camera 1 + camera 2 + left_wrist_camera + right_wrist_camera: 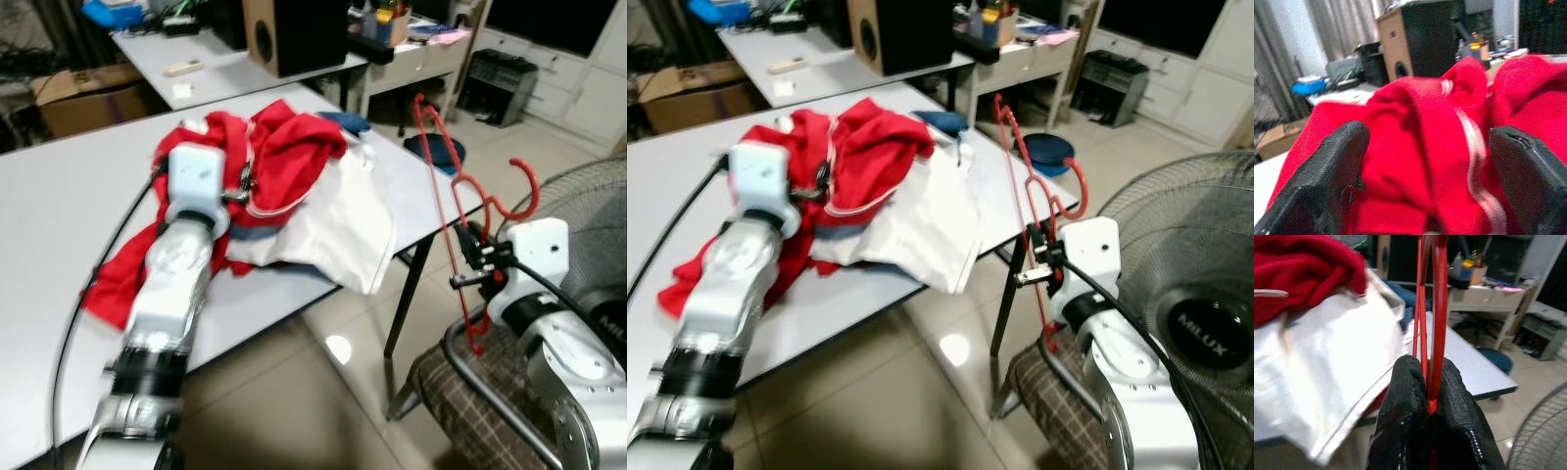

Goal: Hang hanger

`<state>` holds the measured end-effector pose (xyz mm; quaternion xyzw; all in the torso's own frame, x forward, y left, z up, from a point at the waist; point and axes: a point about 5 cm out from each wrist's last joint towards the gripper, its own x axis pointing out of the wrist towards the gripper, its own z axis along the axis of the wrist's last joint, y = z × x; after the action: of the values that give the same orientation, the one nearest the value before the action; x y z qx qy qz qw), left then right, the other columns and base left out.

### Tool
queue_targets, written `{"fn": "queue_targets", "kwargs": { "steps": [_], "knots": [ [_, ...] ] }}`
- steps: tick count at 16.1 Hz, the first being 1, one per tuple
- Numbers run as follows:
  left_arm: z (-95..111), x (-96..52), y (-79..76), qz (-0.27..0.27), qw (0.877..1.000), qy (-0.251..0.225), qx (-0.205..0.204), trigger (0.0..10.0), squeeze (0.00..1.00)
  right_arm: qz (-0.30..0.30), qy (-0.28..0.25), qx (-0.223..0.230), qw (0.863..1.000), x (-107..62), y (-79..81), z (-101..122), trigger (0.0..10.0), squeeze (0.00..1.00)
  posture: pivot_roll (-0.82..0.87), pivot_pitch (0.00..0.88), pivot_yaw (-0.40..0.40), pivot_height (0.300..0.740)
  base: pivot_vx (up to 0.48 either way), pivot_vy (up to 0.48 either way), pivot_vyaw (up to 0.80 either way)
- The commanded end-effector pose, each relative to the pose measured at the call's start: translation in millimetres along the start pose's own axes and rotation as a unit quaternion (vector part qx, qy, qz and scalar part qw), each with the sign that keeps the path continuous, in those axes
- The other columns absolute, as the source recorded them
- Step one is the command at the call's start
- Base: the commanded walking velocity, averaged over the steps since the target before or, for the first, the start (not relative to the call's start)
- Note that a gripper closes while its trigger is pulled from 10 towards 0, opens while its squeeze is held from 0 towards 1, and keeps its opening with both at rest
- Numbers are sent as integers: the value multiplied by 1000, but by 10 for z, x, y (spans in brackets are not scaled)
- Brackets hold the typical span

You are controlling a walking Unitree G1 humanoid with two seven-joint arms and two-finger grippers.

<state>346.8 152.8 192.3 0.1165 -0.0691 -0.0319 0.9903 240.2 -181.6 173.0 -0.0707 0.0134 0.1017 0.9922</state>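
Nearest of all, the right gripper [1426, 382] is seen pressed together on the red hanger [457, 211], whose thin wires are pinched between the two black fingers [1405, 396] and rise upright from them, with its hook [519, 191] curling above the wrist. That arm is held just off the table's edge, above a checked chair seat [460, 392] and beside a standing fan [1190, 294]. Farther in, the left gripper [1430, 171] is held spread at the heap of clothes on the grey table [59, 215], its fingers apart on either side of a fold of the red garment [284, 147], which is not yet seen to be pinched; a white garment [333, 230] lies partly under the red one, toward the table's edge. For the step to be done well, the collar or a shoulder of one garment should be singled out and gathered before the fingers are closed, so that only one layer is lifted. The hanger should be kept firmly clamped and upright, and brought toward the cloth clear of the fan and the table edge. Beyond, a second desk with a dark speaker [299, 34] is seen.
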Motion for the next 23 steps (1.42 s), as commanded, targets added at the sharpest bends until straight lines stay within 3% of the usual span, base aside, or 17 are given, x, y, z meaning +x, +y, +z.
{"fn": "queue_targets", "kwargs": {
  "steps": [1, 2, 3, 5, 7, 8, 9, 10, 11, 13, 16, 19, 20, 22, 23],
  "knots": [
    [-6, 46, -10, -6, 999, 5, 31, 10000, 1000, 7, -6, -4, 1000, -10, 12, 46, 10000, 0, -135, 0, 16, 740, 0, 0, 0],
    [-18, 60, -11, -6, 999, 9, 34, 10000, 910, 8, -5, -6, 1000, -9, 16, 47, 10000, 0, -135, 0, 19, 740, 0, 0, 0],
    [-58, 96, -33, -11, 999, 23, 23, 10000, 0, 12, -3, -7, 1000, -11, 32, 43, 10000, 0, -136, 0, 25, 740, 0, 0, 0],
    [-93, 167, -99, -30, 999, 35, -15, 10000, 0, -14, -8, -13, 1000, -9, 0, 48, 10000, 0, -139, 0, 37, 740, 0, 0, 0],
    [-48, 202, -171, -58, 998, 20, -21, 10000, 0, -16, -11, -21, 1000, -14, -17, 52, 10000, 0, -140, 0, 42, 740, 0, 0, 0],
    [-37, 213, -213, -73, 997, 18, -18, 5804, 0, -14, -11, -22, 1000, -20, -17, 51, 10000, 0, -142, 0, 45, 740, 0, 0, 0],
    [-70, 234, -229, -74, 997, 29, 0, 4627, 0, -3, -10, -20, 1000, -26, 0, 50, 10000, 0, -142, 0, 45, 740, 0, 0, 0],
    [-103, 250, -216, -67, 997, 41, 5, 4824, 0, 9, -7, -15, 1000, -29, 15, 47, 10000, 0, -142, 0, 45, 740, 0, 0, 0],
    [-138, 268, -180, -54, 997, 55, 6, 4000, 0, 22, -4, -16, 1000, -33, 26, 47, 10000, 0, -142, 0, 45, 740, 0, 0, 0],
    [-196, 281, -101, -30, 997, 71, 9, 4078, 0, 36, -1, -25, 999, -38, 19, 51, 10000, 0, -152, 0, 58, 740, 0, 0, 0],
    [-205, 297, -31, -7, 997, 70, 24, 4588, 0, 36, -1, -24, 999, -20, -52, 77, 10000, 0, -153, 0, 53, 740, 0, 0, 0],
    [-210, 309, -19, -1, 997, 72, 20, 3922, 0, 37, -2, -25, 999, -4, -85, 95, 10000, 0, -154, 0, 51, 740, 0, 0, 0],
    [-217, 313, -4, 4, 997, 76, 22, 941, 0, 39, -1, -27, 999, 1, -91, 99, 10000, 0, -153, 0, 52, 740, 0, 0, 0],
    [-239, 318, 18, 9, 996, 83, 26, 0, 0, 43, -1, -31, 999, 11, -105, 108, 10000, 0, -153, 0, 55, 740, 0, 0, 0],
    [-237, 322, 18, 6, 996, 82, 25, 0, 0, 43, -1, -31, 999, 15, -111, 113, 10000, 0, -153, 0, 56, 740, 0, 0, 0]
  ]
}}
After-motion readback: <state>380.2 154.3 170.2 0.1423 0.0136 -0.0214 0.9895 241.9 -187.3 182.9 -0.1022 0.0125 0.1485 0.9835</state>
